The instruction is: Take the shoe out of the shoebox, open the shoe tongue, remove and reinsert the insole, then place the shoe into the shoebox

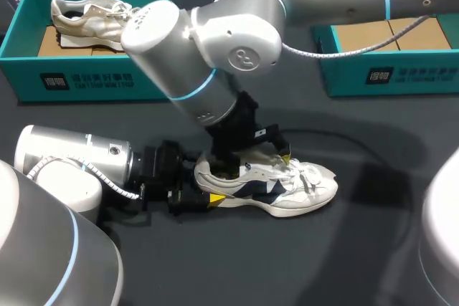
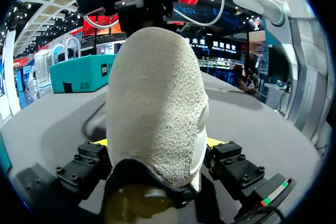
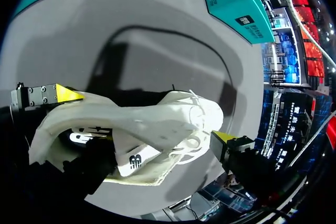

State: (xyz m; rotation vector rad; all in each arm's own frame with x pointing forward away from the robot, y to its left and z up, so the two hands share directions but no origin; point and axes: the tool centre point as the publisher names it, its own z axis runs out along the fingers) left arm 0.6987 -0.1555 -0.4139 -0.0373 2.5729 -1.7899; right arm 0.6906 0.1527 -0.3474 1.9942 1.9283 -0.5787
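The white sneaker with dark side panels (image 1: 287, 190) lies on its sole on the dark table (image 1: 358, 263), toe toward my right. The left gripper (image 2: 157, 141) clamps its heel from both sides. The right gripper (image 1: 252, 157), fingers spread wide, hangs over the shoe's opening. Its arm partly hides the teal shoebox (image 1: 86, 80) holding a beige sneaker (image 1: 90, 19). A second teal shoebox (image 1: 401, 77) stands well apart at the far right.

**Robot demonstration or test station.** A dark grey table (image 1: 373, 249) carries two teal boxes at its far corners: the left shoebox (image 1: 86, 80), holding a beige shoe (image 1: 90, 19), and the right shoebox (image 1: 401, 77). Two grey robot arms, the left arm (image 1: 72, 163) and the right arm (image 1: 237, 48), meet at a white shoe (image 1: 287, 188) near the table's middle.
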